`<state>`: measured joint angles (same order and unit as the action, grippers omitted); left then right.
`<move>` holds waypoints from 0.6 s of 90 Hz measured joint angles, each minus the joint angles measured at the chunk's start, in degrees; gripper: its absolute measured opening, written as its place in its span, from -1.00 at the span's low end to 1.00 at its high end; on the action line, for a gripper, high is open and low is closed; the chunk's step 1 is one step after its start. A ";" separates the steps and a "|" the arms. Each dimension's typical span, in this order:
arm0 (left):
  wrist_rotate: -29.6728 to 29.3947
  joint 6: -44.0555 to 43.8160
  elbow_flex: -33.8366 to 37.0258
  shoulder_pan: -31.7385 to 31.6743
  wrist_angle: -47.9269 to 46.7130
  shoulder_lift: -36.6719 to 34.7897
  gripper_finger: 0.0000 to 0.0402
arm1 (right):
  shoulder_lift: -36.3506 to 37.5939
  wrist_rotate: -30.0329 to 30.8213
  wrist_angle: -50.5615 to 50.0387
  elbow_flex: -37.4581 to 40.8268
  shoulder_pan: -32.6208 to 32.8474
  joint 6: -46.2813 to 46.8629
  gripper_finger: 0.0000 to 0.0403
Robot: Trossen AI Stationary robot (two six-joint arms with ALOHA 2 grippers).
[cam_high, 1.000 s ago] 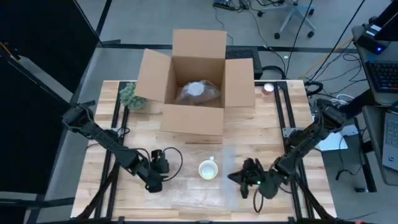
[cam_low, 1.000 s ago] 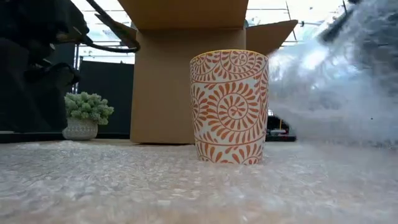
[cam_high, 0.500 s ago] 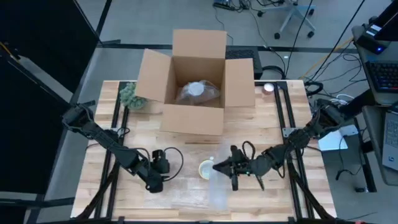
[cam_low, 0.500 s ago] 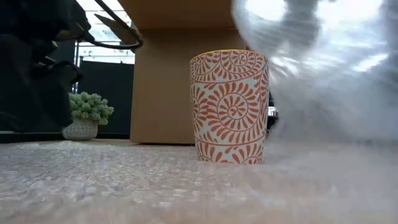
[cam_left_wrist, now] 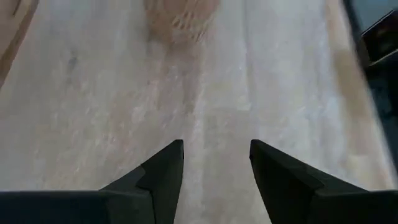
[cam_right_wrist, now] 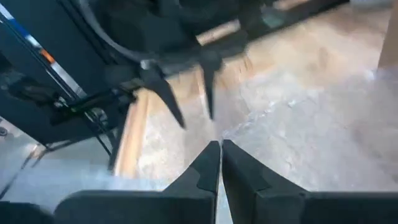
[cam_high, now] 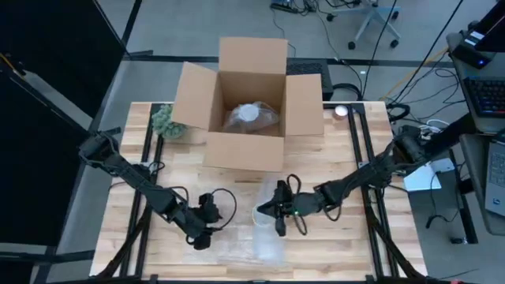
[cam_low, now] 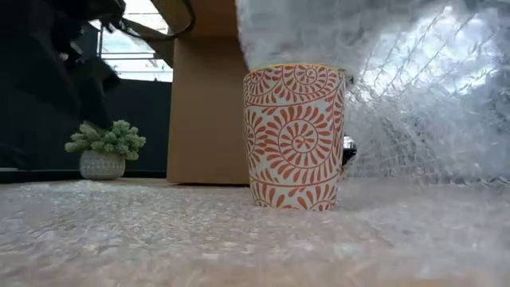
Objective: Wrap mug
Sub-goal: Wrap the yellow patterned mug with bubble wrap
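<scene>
— Changed since a second ago?
— Plenty. Right gripper (cam_high: 278,211) swung in from the counter's (cam_high: 339,158) right front toward the middle, now just beside the mug (cam_low: 294,135). Bubble wrap (cam_low: 414,104) dragged along, its lifted edge now draped over the mug's rim, no longer off to one side. Left gripper (cam_high: 207,226) shifted slightly, low on the wrap at front left.
— Fingers?
— Right fingers (cam_right_wrist: 208,171) pressed together, pinching the bubble wrap edge. Left fingers (cam_left_wrist: 163,171) spread apart, holding nothing.
— And the mug?
— Standing upright at the counter's front centre on the sheet, long axis vertical, mouth up. Behind it, an open cardboard box (cam_high: 246,106) and a small potted plant (cam_low: 103,149).
</scene>
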<state>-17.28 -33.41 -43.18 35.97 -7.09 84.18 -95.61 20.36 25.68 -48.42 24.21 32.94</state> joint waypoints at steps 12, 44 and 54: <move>-2.81 4.98 -4.76 0.02 0.63 -0.38 -0.14 | -2.20 -1.28 0.23 -0.02 -0.26 0.65 -1.00; -4.21 17.80 -7.82 -6.84 12.68 2.47 -0.14 | -2.80 -1.26 2.94 -0.07 -0.26 -1.04 -1.00; -1.44 18.10 -7.82 -9.29 17.47 5.73 -0.14 | -2.80 -1.26 2.81 -0.07 -0.24 -1.06 -1.00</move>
<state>-18.72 -15.31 -51.00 26.68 10.37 89.91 -98.41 19.09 28.49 -48.49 23.97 31.88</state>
